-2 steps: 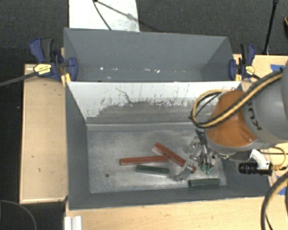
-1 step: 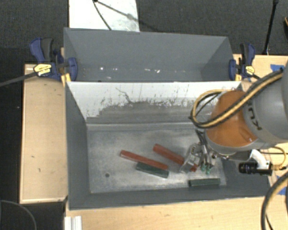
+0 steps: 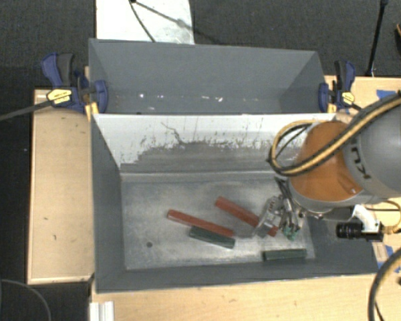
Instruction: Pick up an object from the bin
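Observation:
My gripper (image 3: 275,218) hangs low over the right part of the bin floor. It is at the right end of a short red stick (image 3: 235,210) that lies slanted beneath it. A small red bit (image 3: 272,232) and a small green bit (image 3: 292,233) show right by the gripper's tip; whether they are held I cannot tell. A dark green bar (image 3: 284,253) lies just below the gripper, near the front wall.
A long red stick (image 3: 199,223) and a dark green stick (image 3: 212,237) lie side by side, touching, in the middle of the floor. The arm's orange cover and cables hang over the bin's right side.

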`<state>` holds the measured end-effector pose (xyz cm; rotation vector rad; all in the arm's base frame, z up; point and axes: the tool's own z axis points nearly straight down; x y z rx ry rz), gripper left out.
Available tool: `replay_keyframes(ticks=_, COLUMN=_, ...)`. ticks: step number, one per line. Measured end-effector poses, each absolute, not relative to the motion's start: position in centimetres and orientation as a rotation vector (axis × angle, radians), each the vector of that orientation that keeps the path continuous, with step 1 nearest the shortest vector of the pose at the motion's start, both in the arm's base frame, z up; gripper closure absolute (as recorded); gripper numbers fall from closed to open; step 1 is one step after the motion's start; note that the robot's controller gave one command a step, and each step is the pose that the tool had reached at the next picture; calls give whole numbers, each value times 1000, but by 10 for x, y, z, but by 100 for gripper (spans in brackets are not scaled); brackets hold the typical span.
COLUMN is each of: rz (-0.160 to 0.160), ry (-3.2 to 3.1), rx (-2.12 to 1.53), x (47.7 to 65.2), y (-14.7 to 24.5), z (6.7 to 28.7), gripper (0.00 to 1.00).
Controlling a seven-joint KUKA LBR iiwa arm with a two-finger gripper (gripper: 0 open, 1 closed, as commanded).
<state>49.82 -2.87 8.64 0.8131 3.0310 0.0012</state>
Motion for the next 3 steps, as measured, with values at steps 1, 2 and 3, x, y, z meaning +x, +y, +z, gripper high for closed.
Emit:
replay_keyframes(ticks=1, rz=2, ry=3031, rx=802, x=500, y=-29, z=144, gripper=100)
replay_keyframes(ticks=2, rz=0, ry=3036, rx=793, x=500, y=-29, z=145, gripper=100)
replay_keyframes(ticks=3, rz=2, ry=3036, rx=780, x=502, y=-29, z=199, gripper=100)
